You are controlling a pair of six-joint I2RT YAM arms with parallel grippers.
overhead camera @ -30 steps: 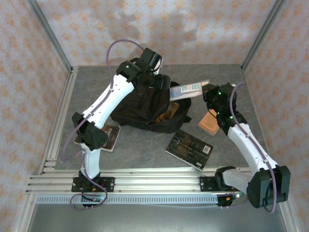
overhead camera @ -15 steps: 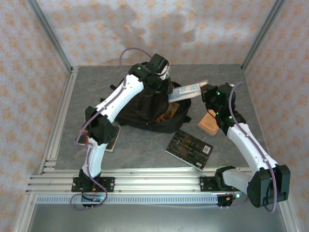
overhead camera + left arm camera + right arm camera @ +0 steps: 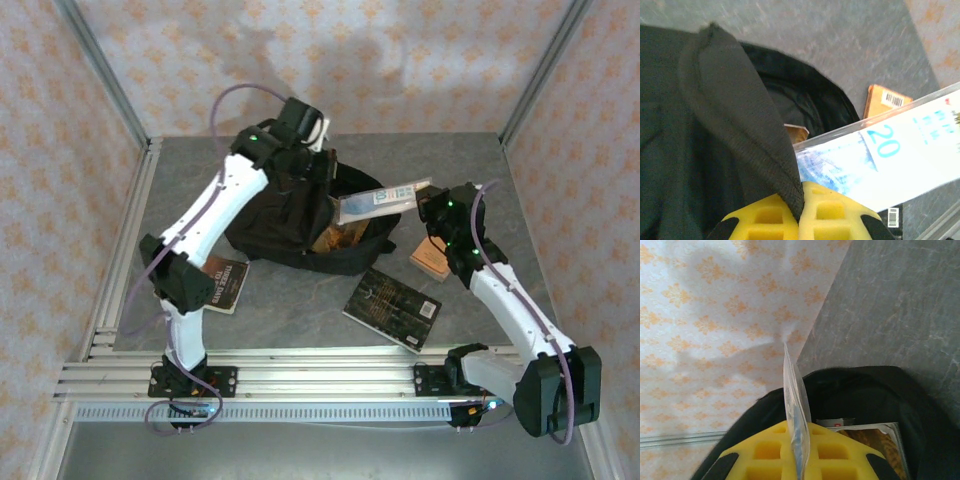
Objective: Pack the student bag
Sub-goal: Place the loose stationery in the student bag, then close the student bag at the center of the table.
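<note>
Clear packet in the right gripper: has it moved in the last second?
Yes. The clear packet has come down a little over the student bag opening, while the orange book beside it stayed put.

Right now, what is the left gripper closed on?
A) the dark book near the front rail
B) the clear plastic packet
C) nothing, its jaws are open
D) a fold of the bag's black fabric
D: in the left wrist view the left gripper pinches a fold of the student bag, while the clear packet is held edge-on in the right gripper.
</note>
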